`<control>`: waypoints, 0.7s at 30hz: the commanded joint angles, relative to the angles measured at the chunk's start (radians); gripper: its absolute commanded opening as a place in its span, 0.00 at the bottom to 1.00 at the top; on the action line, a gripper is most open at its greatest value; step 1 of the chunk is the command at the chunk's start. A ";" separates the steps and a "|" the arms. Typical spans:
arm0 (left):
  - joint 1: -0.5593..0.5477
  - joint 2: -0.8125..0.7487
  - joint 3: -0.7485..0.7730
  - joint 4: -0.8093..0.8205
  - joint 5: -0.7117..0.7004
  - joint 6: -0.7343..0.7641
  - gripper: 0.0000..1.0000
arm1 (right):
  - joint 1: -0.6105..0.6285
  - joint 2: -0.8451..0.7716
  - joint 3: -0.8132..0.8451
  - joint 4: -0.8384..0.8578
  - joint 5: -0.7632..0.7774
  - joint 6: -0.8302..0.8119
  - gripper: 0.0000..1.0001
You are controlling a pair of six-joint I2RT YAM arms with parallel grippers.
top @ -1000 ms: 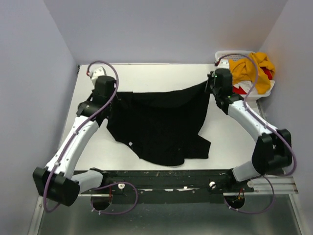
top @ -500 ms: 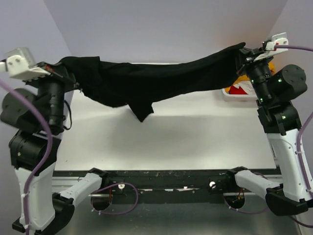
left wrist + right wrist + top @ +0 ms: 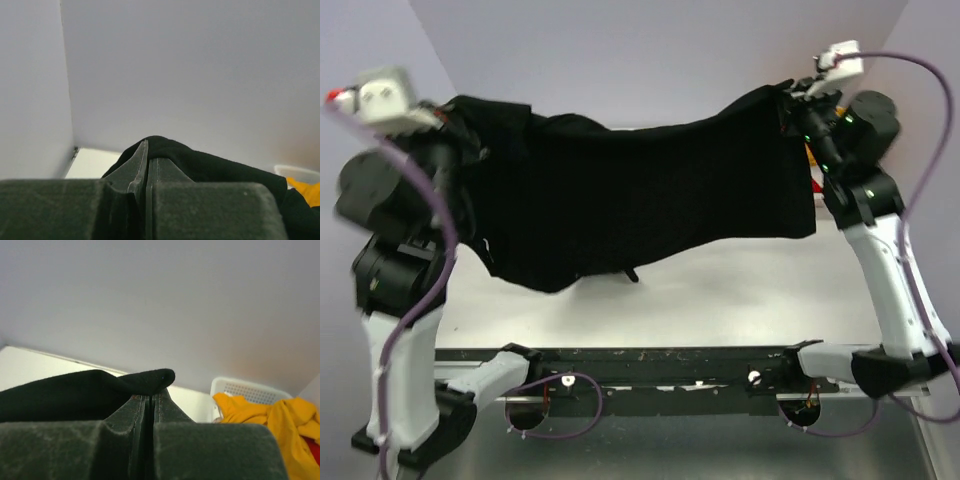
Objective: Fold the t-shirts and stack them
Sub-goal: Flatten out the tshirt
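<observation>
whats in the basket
A yellow shirt fills the basket, with a bit of red cloth beside it. Whatever lies under them is covered.

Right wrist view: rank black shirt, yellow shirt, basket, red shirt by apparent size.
1. black shirt and yellow shirt: similar; black is nearer, so unranked
2. basket
3. red shirt, just a sliver
</observation>
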 commanded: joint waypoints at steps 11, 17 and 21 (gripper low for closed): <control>0.164 0.639 0.625 -0.014 -0.011 0.165 0.00 | -0.006 0.474 0.316 0.113 0.229 0.005 0.01; 0.164 0.401 0.282 0.131 0.064 0.227 0.00 | -0.006 0.370 0.105 0.171 0.111 -0.046 0.02; 0.162 0.212 -0.059 0.157 0.116 0.169 0.00 | -0.007 0.260 -0.149 0.261 0.062 -0.078 0.02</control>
